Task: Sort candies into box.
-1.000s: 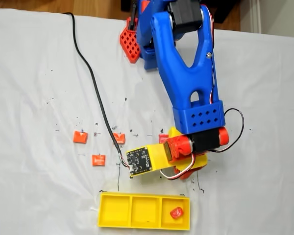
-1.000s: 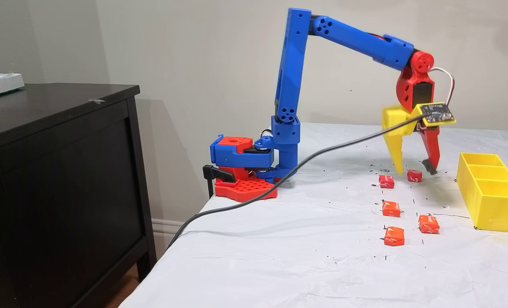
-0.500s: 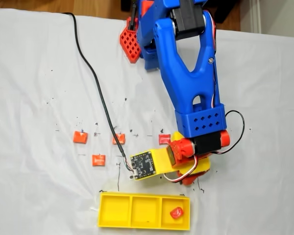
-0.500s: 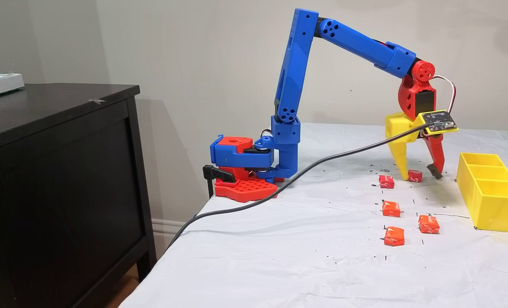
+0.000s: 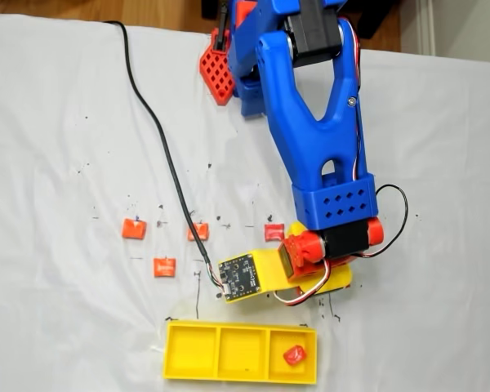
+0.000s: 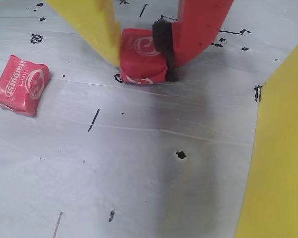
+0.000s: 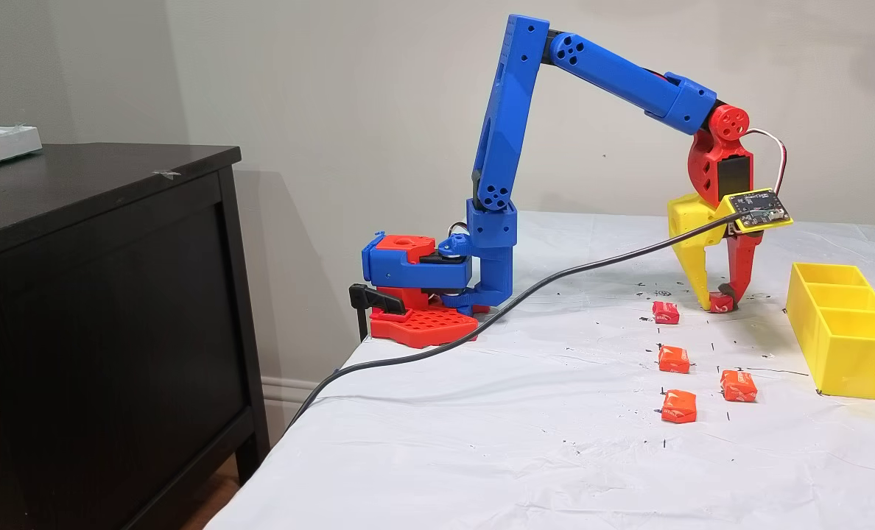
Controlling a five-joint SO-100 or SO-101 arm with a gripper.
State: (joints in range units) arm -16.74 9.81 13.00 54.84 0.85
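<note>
Red candy (image 6: pixel 141 57) pinched in closed tool (image 6: pixel 141 64), right edge behind finger pad.

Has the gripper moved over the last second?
Yes. In a fixed view the gripper has dropped toward the cloth beside the box, its jaws closing on a red candy.

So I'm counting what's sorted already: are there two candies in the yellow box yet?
No, in a fixed view the box holds one red candy, in its right-hand compartment; the other two compartments are bare.
</note>
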